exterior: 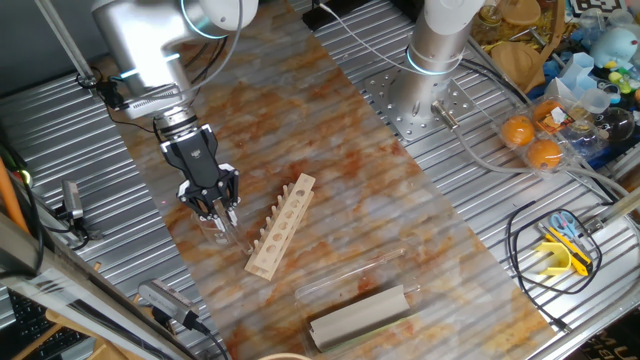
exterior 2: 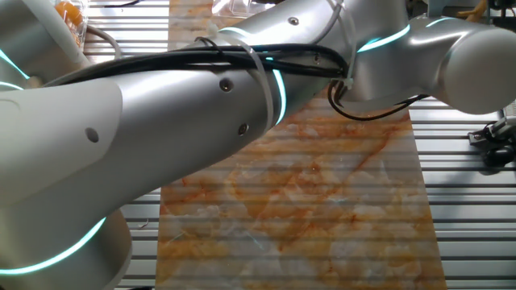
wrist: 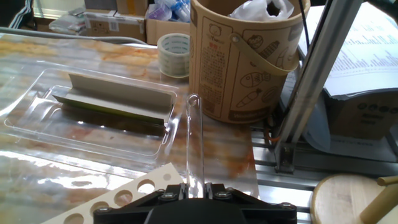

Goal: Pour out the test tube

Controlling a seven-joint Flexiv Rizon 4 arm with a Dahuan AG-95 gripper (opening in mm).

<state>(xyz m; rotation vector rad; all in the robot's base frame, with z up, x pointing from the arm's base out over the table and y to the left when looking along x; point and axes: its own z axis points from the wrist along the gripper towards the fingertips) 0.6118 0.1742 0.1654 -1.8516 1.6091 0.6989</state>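
Observation:
In the hand view, the test tube (wrist: 194, 137) is a thin clear glass tube that sticks out forward from between my fingers, with its rounded end toward the brown bucket. My gripper (wrist: 196, 186) is shut on its near end. In one fixed view, the gripper (exterior: 218, 212) hangs low over the marbled mat, just left of the wooden rack (exterior: 282, 225). The test tube (exterior: 230, 230) shows only faintly below the fingers, slanting down to the right. The other fixed view is filled by the arm, which hides both tube and gripper.
The rack of round holes (wrist: 124, 194) lies at the lower left of the hand view. Beyond it are a clear plastic tray (wrist: 37, 93) holding a grey wedge (wrist: 115, 99), a tape roll (wrist: 174, 55) and a brown paper bucket (wrist: 242, 59).

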